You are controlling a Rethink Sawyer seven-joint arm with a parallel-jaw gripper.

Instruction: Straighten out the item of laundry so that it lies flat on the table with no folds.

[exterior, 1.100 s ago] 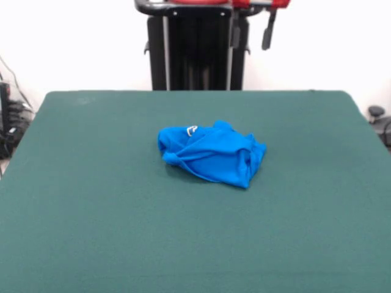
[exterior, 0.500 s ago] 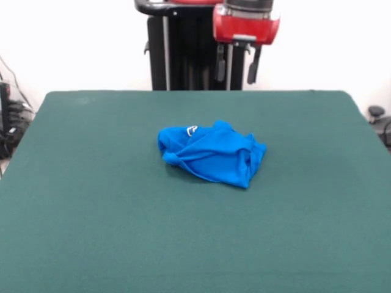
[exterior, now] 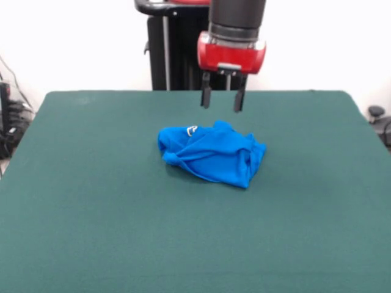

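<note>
Blue cloth, the item of laundry [exterior: 211,152], lay bunched in a tight heap near the middle of the bench [exterior: 91,213], with green felt bare on every side of it. It was nowhere near flat: layers were folded over one another, a rolled ridge ran along the side toward the camera, and only a scrap of white print showed near its upper left edge. The gripper [exterior: 220,105] hung above the heap's far edge, clear of the fabric, its two dark fingers [exterior: 206,97] pointing straight down and standing apart, so it was open and held nothing. By my reading, the step in hand was the approach for a first grasp; none of the straightening had been done. The next move would call for a descent onto a single loose edge or corner of the shirt, not the thick middle of the bundle, where the fingers would likely pinch several layers at once and merely drag the whole lump. A raised fold on the far side, just under the fingers, looked like the nearest candidate, though which layer it belonged to could not be told from this view.
</note>
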